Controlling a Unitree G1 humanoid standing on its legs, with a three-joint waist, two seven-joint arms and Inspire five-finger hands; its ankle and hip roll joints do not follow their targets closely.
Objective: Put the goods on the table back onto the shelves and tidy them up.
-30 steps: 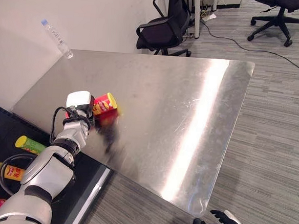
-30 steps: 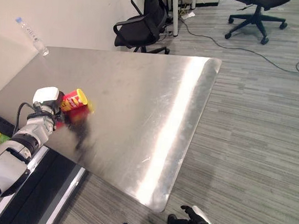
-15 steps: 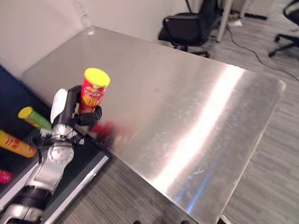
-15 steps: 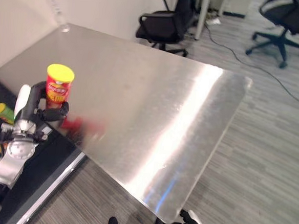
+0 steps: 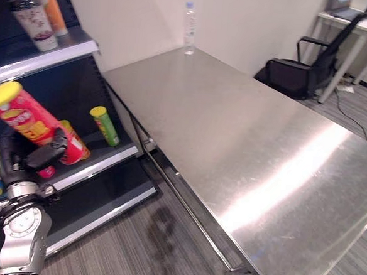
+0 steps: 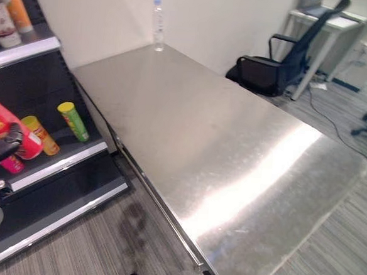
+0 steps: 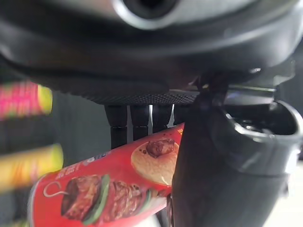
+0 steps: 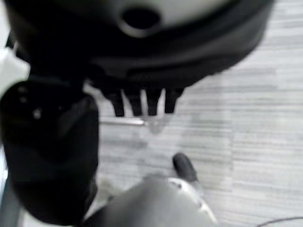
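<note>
Red cylindrical chip can with a yellow lid [image 5: 22, 115] is sitting tilted in the robot's left hand [image 5: 26, 158], raised in front of the dark shelving unit [image 5: 74, 79] at the table's left. In the left wrist view, the fingers [image 7: 135, 124] are curling round the far side of the can [image 7: 109, 189] while the thumb is pressing against its near side, so the can is being pinched between them.

On the middle shelf board with a white front edge [image 5: 103, 163], a green can with a yellow lid [image 5: 104, 125] is standing near the board's right end, and an orange can with a yellow lid [image 6: 39, 135] is standing just beside the held can. A pink can [image 6: 10, 163] is standing close to the board's front edge, partly behind the hand. On the upper shelf board [image 5: 47, 55], a white cup with a dark lid [image 5: 33, 21] and an orange container [image 5: 49, 5] are standing side by side.

A clear plastic water bottle [image 5: 189, 27] is standing upright at the far left corner of the brushed steel tabletop [image 5: 246, 148]. A black office chair [image 5: 305, 70] is standing beyond the tabletop's far right edge.

The right hand [image 8: 61, 142] is hanging over the grey striped floor [image 8: 227, 132], its fingers [image 8: 142, 101] spread open and holding nothing.
</note>
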